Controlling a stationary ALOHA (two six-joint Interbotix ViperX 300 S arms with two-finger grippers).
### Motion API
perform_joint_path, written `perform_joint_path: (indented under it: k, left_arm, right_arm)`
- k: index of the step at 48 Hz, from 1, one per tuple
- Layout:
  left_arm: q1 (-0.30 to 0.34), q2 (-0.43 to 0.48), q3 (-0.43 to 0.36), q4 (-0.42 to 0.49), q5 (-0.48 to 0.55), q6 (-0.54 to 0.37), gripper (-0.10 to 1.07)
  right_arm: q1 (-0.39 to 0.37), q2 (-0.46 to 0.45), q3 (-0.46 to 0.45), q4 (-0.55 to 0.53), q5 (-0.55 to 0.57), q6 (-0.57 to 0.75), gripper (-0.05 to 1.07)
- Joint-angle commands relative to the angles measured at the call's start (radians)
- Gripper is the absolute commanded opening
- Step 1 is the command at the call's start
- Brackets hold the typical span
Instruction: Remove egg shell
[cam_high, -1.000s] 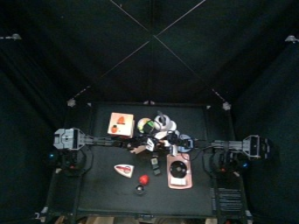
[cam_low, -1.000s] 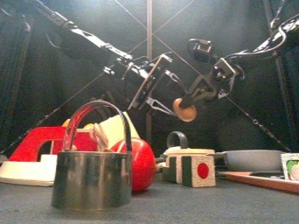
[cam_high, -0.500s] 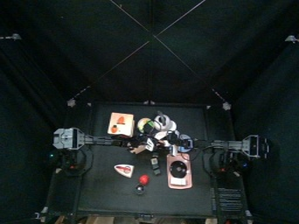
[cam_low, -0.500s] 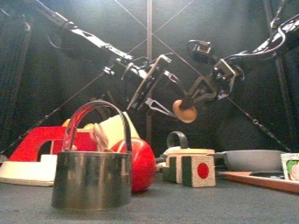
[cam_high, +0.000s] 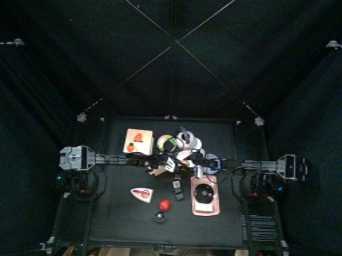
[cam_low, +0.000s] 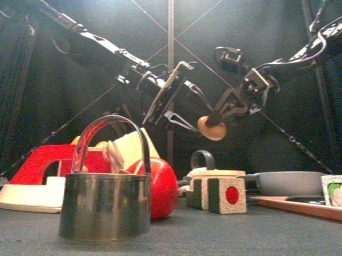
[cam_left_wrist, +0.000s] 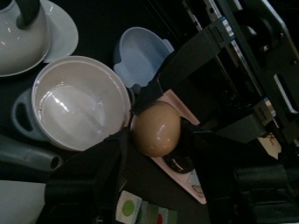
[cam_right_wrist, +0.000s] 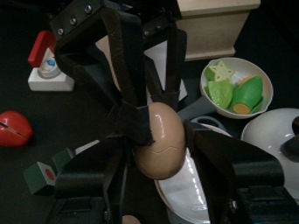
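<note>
A tan egg (cam_low: 210, 126) hangs in the air above the table's middle, a jagged crack line across its shell. My right gripper (cam_low: 222, 113) comes down from the right and is shut on the egg (cam_right_wrist: 158, 133), one jaw on each side. My left gripper (cam_low: 175, 100) reaches in from the left with its jaws open, astride the egg's (cam_left_wrist: 156, 129) other end. Whether its fingers touch the shell I cannot tell. In the top view both grippers meet over the table's middle.
A white pot (cam_left_wrist: 73, 103) sits right under the egg. Around it are a bowl of greens (cam_right_wrist: 237, 85), a pale blue bowl (cam_left_wrist: 146, 52) and a cup on a saucer (cam_left_wrist: 26, 31). Near the front stand a metal cup (cam_low: 104, 205), a red fruit (cam_low: 162, 186) and a wooden block (cam_low: 223, 192).
The left gripper has shifted slightly at the egg and its jaws stand a little narrower. The right gripper and the egg have stayed in place.
</note>
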Motion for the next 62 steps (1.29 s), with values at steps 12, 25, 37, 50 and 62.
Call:
perform_joint_path:
  k: [12, 25, 37, 50, 62]
  left_arm:
    - [0.003, 0.003, -0.003, 0.005, -0.009, 0.005, 0.63]
    - [0.006, -0.006, 0.006, 0.014, -0.018, 0.006, 0.63]
    - [0.009, -0.018, 0.023, 0.015, -0.032, 0.006, 0.63]
    - [0.017, -0.025, 0.025, 0.015, -0.054, 0.006, 0.63]
    - [0.018, -0.028, 0.025, 0.018, -0.061, 0.006, 0.63]
  right_arm:
    - [-0.011, -0.003, -0.006, -0.003, -0.006, -0.006, 0.69]
    - [-0.012, 0.008, -0.002, -0.018, -0.006, -0.002, 0.8]
    - [-0.012, 0.005, 0.003, -0.018, -0.006, -0.006, 0.94]
    - [-0.017, -0.012, 0.044, -0.021, 0.025, -0.006, 0.94]
    - [-0.012, -0.052, 0.072, -0.035, 0.032, -0.008, 0.94]
